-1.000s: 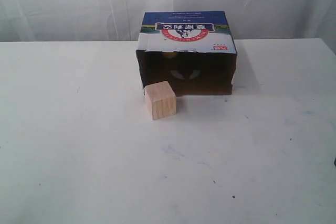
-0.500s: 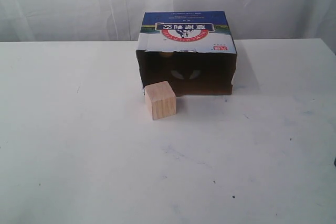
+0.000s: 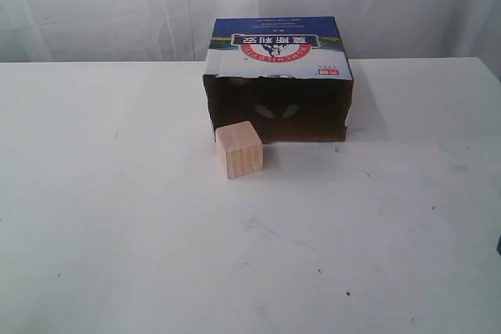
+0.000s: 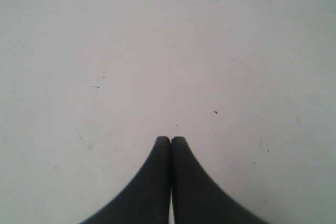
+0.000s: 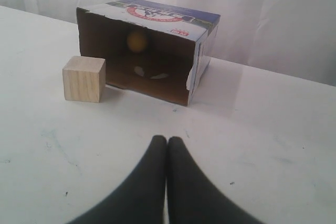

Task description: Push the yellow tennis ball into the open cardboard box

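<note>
Small yellow tennis ball (image 5: 137,40) sits inside the open brown cardboard box w/ blue-and-white top (image 5: 157,13), ahead of right gripper (image 5: 167,141), well apart. Right arm prob. nearer. Both grippers pressed together, incl. left gripper (image 4: 171,141) over white worktop (image 4: 157,51). Task looks done.

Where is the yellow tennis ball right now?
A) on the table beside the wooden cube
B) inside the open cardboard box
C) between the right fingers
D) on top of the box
B: the right wrist view shows the yellow tennis ball within the dark interior of the open cardboard box, with the wooden cube outside.
</note>
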